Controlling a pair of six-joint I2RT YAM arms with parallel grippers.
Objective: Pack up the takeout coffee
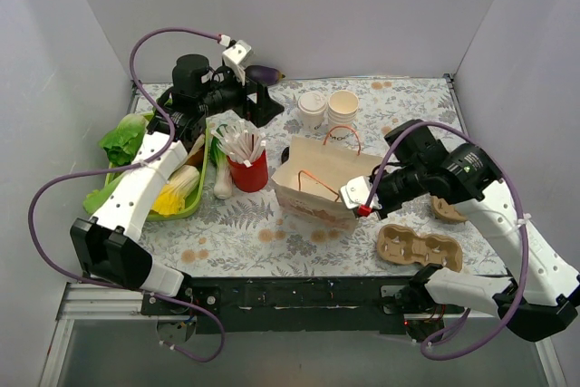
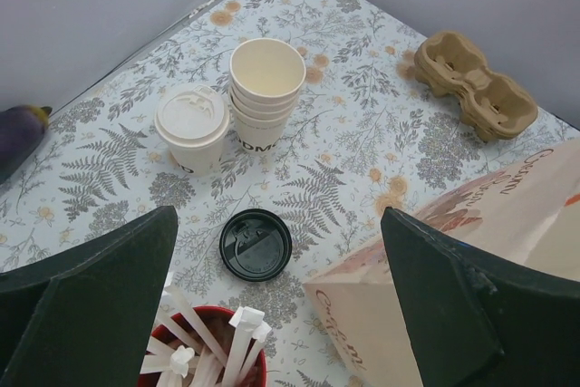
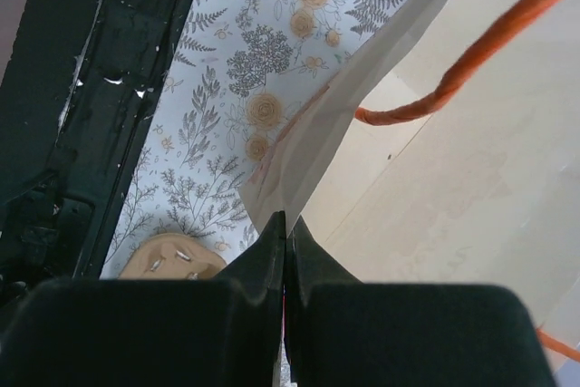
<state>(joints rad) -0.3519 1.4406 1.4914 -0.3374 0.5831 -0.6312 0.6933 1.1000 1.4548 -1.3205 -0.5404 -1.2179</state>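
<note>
The left gripper (image 1: 258, 104) hangs spread wide above the table, probably lining up on the takeout coffee (image 2: 191, 129). That cup stands upright, lid on, ahead of the fingers and a little left of the gap. Just right of it sits one stack of lidless cups (image 2: 265, 88), about four nested. Nearer, under the gap, lies one black lid (image 2: 256, 244). Closest in is one red cup of stirrers (image 2: 213, 351). Off the right finger stands one paper bag (image 2: 453, 251) with two orange handles (image 3: 435, 92). The right gripper (image 3: 285, 233) is pressed together on the bag's rim, likely keeping its mouth open for the cup. One pulp carrier (image 1: 420, 247) lies beside it.
</note>
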